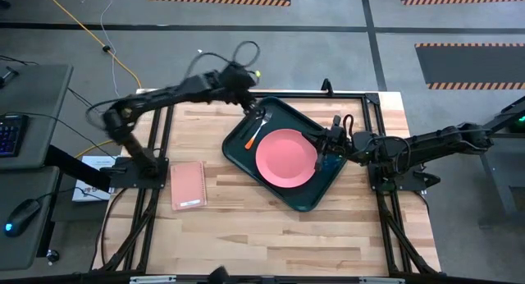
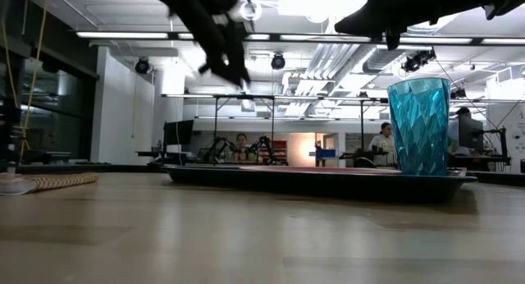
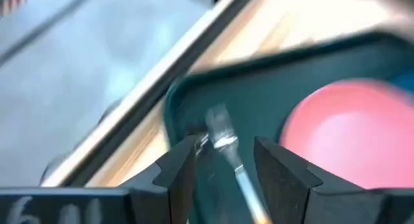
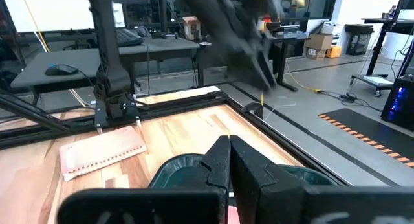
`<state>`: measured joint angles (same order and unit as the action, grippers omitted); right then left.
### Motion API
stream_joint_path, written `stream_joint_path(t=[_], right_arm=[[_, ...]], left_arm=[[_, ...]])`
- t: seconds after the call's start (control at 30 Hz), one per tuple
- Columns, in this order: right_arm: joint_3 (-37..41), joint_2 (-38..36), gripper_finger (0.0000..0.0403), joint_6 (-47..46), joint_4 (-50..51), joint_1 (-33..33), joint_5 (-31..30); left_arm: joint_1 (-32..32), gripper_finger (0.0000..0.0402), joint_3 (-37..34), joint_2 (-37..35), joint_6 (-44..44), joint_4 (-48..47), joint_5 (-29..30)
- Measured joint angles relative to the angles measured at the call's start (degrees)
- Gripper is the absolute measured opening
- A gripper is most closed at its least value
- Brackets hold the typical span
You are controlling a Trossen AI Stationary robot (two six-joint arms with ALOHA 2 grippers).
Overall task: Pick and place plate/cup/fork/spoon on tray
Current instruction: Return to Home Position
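Tray (image 1: 308,199) sits angled mid-surface (image 1: 246,235), toward the far side. All the task items I can find are on it.

Plate (image 1: 285,158) lies flat in the middle of the tray.

Fork (image 1: 253,136) lies on the tray floor just beside the plate's left rim, orange handle toward the near side, tines pointing to the tray's far-left corner. Left wrist view shows the tines (image 3: 221,133) resting on the green floor, with the plate (image 3: 352,133) next to them.

Cup (image 1: 328,162) stands upright on the right part of the tray, touching or just beside the plate rim. Low view confirms it upright (image 2: 418,126), inside the tray rim (image 2: 320,184).

Spoon: not sure. It's dark on a dark tray, so I can't pick it out in any view.

Left pincer (image 1: 248,103) is over the tray's far-left corner and raised off it in the low view (image 2: 228,66). Its fingers (image 3: 174,169) are spread with nothing between them, and the fork tines show below the gap.

Right pincer (image 1: 321,139) is over the tray's right side, by the plate's far-right rim and just beyond the cup. In its own wrist view the fingers (image 4: 217,162) are pressed together and carry nothing.

Pink spiral notebook (image 1: 188,185) lies flat on the surface, well left of the tray and apart from it.
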<state>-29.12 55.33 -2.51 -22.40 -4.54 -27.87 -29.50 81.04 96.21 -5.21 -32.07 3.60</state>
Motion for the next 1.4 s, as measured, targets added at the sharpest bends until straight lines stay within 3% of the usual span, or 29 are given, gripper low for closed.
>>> stream_joint_path(t=[0.17, 0.43, 0.57, 0.63, 0.8, 0.97, 1.4], right_arm=[[-0.01, 0.00, 0.0000, -0.01, 0.37, 0.00, 0.00], [-0.02, 0.00, 0.0000, -2.80, 0.37, 0.00, -0.01], [0.00, 0.00, 0.0000, -3.02, 0.36, 0.00, -0.01], [-0.01, 0.00, 0.0000, -3.04, 0.37, -0.01, -0.01], [0.00, 0.00, 0.0000, -3.61, 0.37, -0.02, -0.02], [0.00, -0.01, 0.0000, -3.63, 0.37, -0.02, -0.03], [0.00, -0.02, 0.0000, -1.60, -0.18, -0.02, -1.06]], left_arm=[[6.20, 0.0133, -10.79, -15.55, 0.84, 10.64, -2.54], [22.33, 0.0057, -42.96, -40.34, 4.18, 36.01, -0.53], [27.91, 0.0010, -54.88, -52.22, 4.87, 41.86, 2.52], [29.22, 0.0005, -58.44, -58.29, 4.86, 42.42, 4.01], [29.56, 0.0002, -62.30, -71.83, 4.44, 40.36, 5.81], [29.57, 0.0001, -62.58, -80.04, 4.89, 38.15, 4.53], [29.56, 0.0003, -62.60, -82.63, 6.91, 37.83, 4.02]])
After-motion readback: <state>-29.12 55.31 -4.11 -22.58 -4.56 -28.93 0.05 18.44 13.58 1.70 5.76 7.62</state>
